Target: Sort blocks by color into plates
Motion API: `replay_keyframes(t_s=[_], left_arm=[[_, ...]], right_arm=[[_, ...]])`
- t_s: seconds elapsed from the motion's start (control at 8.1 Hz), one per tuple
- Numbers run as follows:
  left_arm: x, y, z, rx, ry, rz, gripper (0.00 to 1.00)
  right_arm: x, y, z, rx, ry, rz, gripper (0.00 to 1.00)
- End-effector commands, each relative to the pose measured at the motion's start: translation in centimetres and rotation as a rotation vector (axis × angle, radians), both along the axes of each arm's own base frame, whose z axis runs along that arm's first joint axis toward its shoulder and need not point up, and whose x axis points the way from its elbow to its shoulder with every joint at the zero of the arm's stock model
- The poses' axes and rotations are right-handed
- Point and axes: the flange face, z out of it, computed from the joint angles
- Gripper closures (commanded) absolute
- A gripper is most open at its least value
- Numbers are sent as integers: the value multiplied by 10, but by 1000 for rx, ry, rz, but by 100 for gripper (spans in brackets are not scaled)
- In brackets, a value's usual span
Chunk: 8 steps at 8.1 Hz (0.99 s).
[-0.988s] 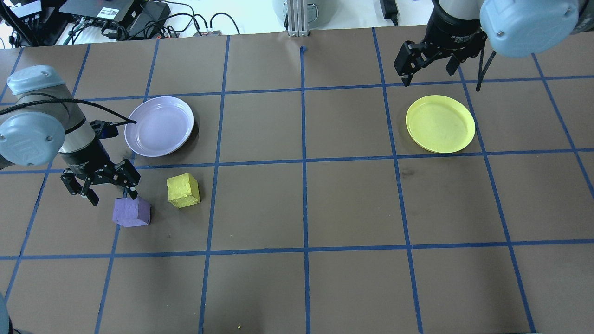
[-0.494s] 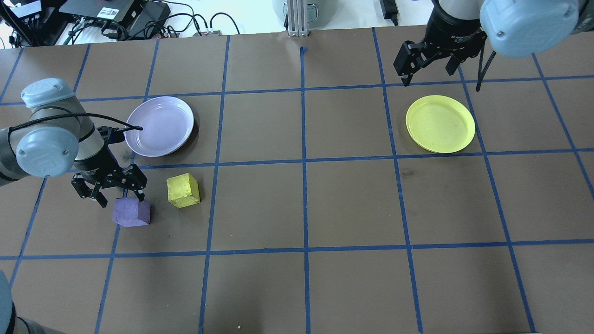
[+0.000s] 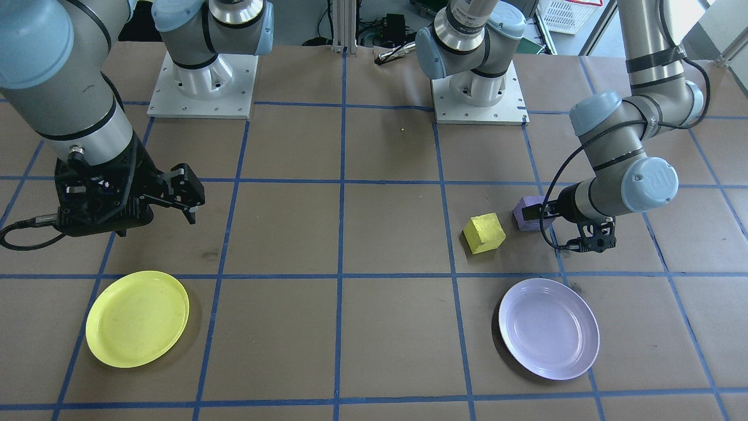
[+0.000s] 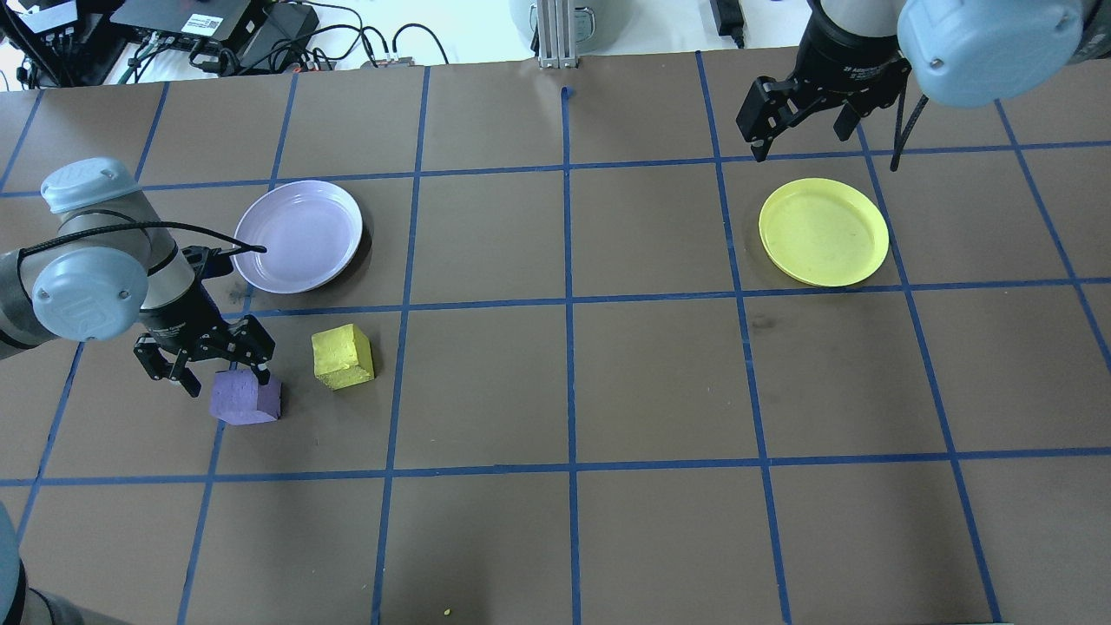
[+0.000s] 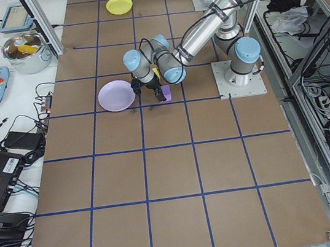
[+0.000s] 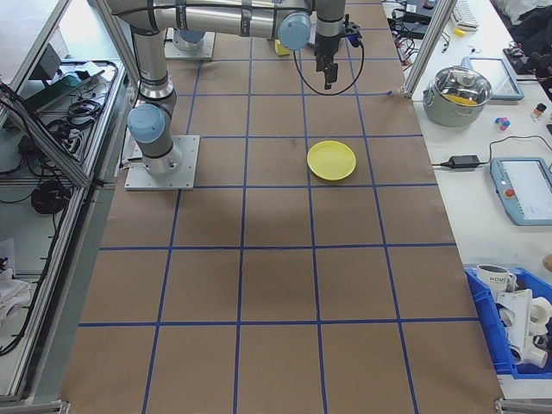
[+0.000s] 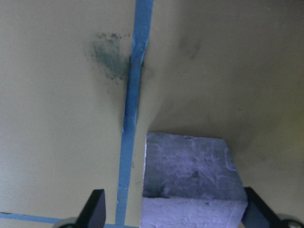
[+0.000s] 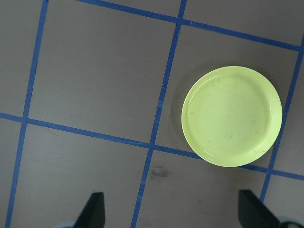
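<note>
Left hand (image 4: pixel 213 371) hangs spread wide at the left edge of the overhead view, low over the desk (image 4: pixel 555 391), gripping nothing. Its wrist view shows the purple block (image 7: pixel 192 183) sitting between the two fingertips (image 7: pixel 95 209), but off-centre: the block is close against the right-side finger, with a clear gap and a strip of blue tape (image 7: pixel 130 118) on the other side. So the block lies directly below and slightly toward one finger, and I judge a small sideways correction would centre it before closing. The block has no long axis, and its faces look roughly square to the fingers. Just right of it sits the yellow block (image 4: pixel 343 356), apart from it, and above both, toward the upper left, is the lavender plate (image 4: pixel 299 234), near this arm. Far to the upper right, the right hand (image 4: pixel 798 126) hangs open above the yellow plate (image 4: pixel 825 232), well apart from both blocks.
</note>
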Motion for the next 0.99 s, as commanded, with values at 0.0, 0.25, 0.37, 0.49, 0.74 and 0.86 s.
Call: replay_keyframes(t_s=[0.0, 0.25, 0.37, 0.49, 0.74, 0.86], left_arm=[[-3, 10, -10, 26, 12, 11, 0], [-4, 11, -10, 27, 13, 9, 0], [-4, 11, -10, 27, 13, 9, 0], [-3, 11, -10, 24, 13, 12, 0], [0, 12, -6, 16, 13, 11, 29], [-1, 12, -3, 13, 7, 6, 59]], right_arm=[[0, 0, -1, 2, 0, -1, 0], [0, 0, 0, 0, 0, 1, 0], [0, 0, 0, 0, 2, -1, 0], [0, 0, -1, 2, 0, 1, 0], [0, -1, -1, 0, 0, -1, 0], [0, 0, 0, -5, -1, 0, 0]])
